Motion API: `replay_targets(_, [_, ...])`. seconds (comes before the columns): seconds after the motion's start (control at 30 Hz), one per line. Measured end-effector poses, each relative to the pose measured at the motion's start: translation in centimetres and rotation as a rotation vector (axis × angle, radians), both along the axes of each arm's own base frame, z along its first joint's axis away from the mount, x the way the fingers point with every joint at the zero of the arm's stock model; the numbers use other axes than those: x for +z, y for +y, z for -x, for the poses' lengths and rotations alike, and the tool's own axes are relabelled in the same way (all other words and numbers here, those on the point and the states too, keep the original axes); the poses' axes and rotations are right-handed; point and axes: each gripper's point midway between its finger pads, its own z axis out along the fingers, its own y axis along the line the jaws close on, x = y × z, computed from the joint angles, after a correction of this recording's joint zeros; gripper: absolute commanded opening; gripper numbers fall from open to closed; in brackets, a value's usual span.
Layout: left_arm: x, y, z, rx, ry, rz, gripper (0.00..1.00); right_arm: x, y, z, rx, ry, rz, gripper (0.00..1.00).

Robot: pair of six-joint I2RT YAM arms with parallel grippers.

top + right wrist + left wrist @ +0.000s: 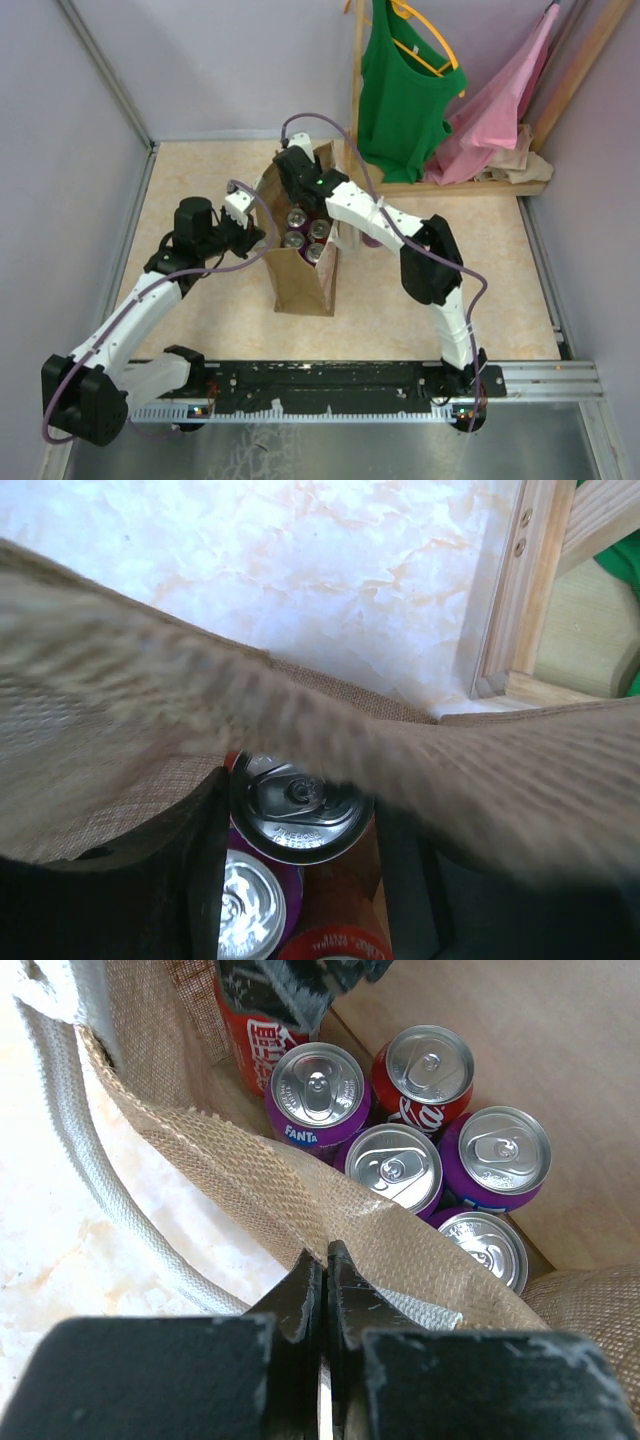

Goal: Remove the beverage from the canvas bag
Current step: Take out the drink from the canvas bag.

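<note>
Black base rail [330, 378], marbled tabletop [500, 290] under canvas bag [300, 280], lilac walls [220, 60] beyond

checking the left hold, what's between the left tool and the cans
The rim of the bag: the left tool is shut on it, the cans just beyond, inside. The left wrist view shows it.

A green tank top [400, 95] hangs on a yellow hanger [447, 47] from a wooden rack [480, 187] at the far right corner of the bench [190, 165]. A pink garment [500, 110] is draped beside it, with a beige cloth [520, 160] bunched underneath.
</note>
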Motion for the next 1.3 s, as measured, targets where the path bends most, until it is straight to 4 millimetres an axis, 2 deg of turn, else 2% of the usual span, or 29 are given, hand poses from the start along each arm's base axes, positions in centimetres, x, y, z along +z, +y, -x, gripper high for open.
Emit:
replay_targets(0.2, [0.0, 0.0, 0.0, 0.000, 0.000, 0.000, 0.05, 4.6, 0.2, 0.5, 0.042, -0.049, -0.056, 0.00])
replay_targets(0.4, [0.1, 0.1, 0.0, 0.006, -0.005, -0.001, 0.07, 9.5, 1.3, 1.1, 0.095, -0.105, -0.118, 0.00])
replay_targets(0.73, [0.3, 0.1, 0.0, 0.007, -0.009, 0.000, 0.08, 12.5, 1.3, 2.0, 0.124, -0.122, -0.120, 0.00])
replay_targets(1.03, [0.2, 0.1, -0.1, 0.007, -0.009, 0.000, 0.09, 18.5, 1.2, 2.5, 0.144, -0.209, -0.162, 0.00])
replay_targets(1.3, [0.2, 0.1, -0.1, 0.007, -0.010, 0.001, 0.09, 19.1, 0.9, 3.0, 0.146, -0.241, -0.113, 0.00])
